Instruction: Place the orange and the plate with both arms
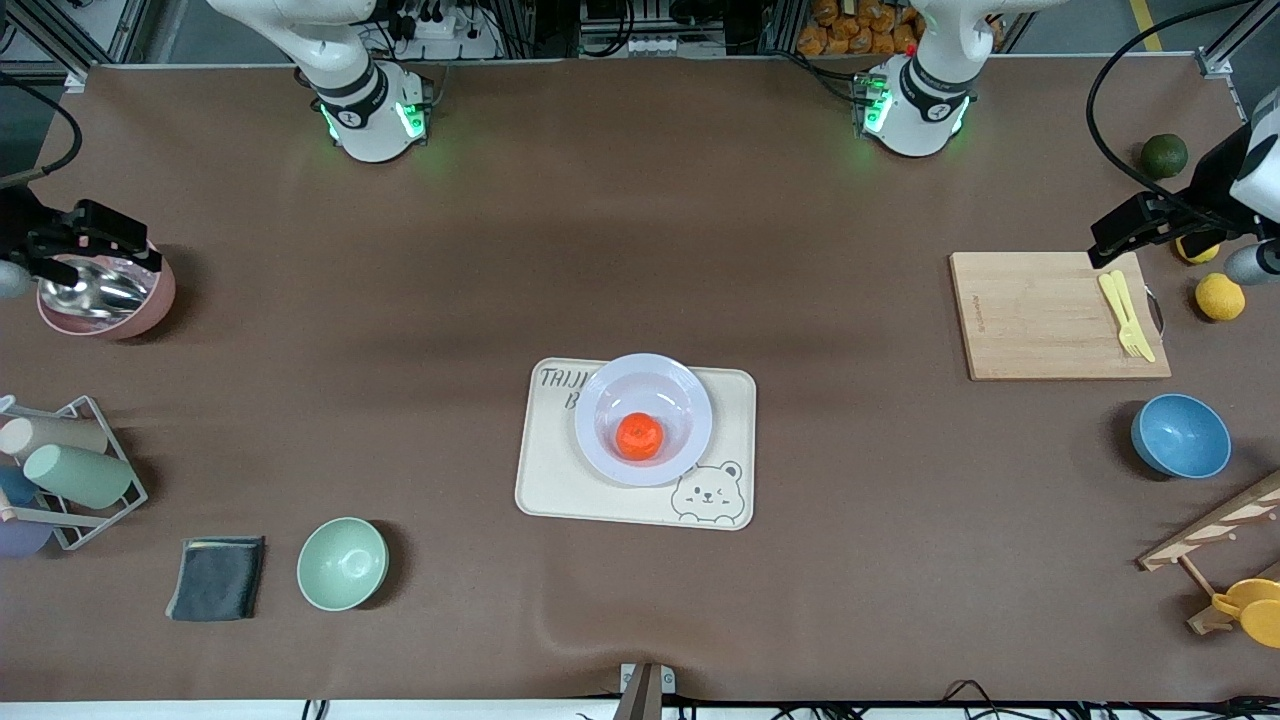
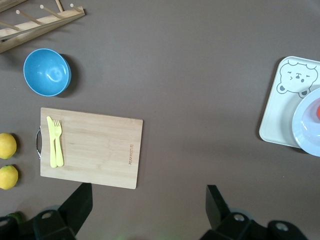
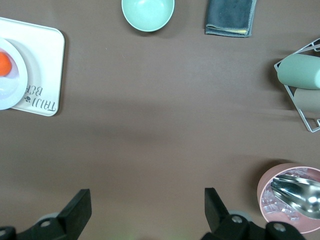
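the tray (image 1: 560,480) carries a bear drawing and lettering that starts "taiji", the rest hidden by the plate (image 1: 600,440). the plate sits on the tray, the orange (image 1: 639,436) in its middle. the left gripper (image 2: 145,205) hangs wide open and empty over the cutting board (image 1: 1040,320), well apart from the tray; the right gripper (image 3: 145,207) hangs wide open and empty over the pink bowl (image 1: 150,305), also well apart from the tray.

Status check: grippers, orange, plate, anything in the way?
Left gripper open over cutting board; right gripper open over pink bowl. Orange on plate, plate on tray. Nothing obstructing.
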Tool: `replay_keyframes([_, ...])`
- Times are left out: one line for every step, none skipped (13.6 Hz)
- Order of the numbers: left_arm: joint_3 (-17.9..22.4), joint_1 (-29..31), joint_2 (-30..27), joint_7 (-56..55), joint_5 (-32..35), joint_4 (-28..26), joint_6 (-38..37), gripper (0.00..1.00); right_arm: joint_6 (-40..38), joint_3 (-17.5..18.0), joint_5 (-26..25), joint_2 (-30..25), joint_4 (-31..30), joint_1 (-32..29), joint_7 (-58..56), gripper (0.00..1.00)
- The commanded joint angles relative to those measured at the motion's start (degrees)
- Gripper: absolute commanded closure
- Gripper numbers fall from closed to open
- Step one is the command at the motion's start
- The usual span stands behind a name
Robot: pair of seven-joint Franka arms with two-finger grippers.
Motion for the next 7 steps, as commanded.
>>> replay_keyframes([0.02, 0.17, -1.07, 0.59, -0.66, -0.3, -0.43, 0.0, 0.78, 0.44, -1.28, -1.9, -1.89, -0.14, 1.85, 0.0])
replay_keyframes([0.02, 0.25, -0.98, 0.59, -0.92, 0.31, -0.43, 0.0, 1.13, 0.17, -1.28, -1.81, -1.71, 0.21, 1.85, 0.0])
replay_keyframes([0.11, 0.34, -0.89, 0.59, -0.93, 0.41, -0.52, 0.0, 1.22, 0.0, -1.54, -1.73, -1.54, 1.0, 1.94, 0.0])
replay_keyframes([0.11, 0.34, -0.89, 0.59, -1.01, 0.41, -0.61, 0.0, 1.74, -0.09, -1.63, -1.72, -1.19, 1.09, 1.94, 0.0])
replay_keyframes([0.02, 0.25, -0.89, 0.5, -0.93, 0.41, -0.61, 0.0, 2.27, -0.09, -1.63, -1.64, -0.84, 0.83, 1.85, 0.0])
replay_keyframes([0.11, 0.17, -0.89, 0.5, -0.66, 0.41, -0.69, 0.0, 2.89, -0.27, -1.63, -1.64, -0.83, 0.83, 1.85, 0.0])
replay_keyframes([0.02, 0.17, -0.89, 0.5, -0.49, 0.41, -0.69, 0.0, 4.28, -0.35, -1.72, -1.64, -1.09, 0.83, 1.85, 0.0])
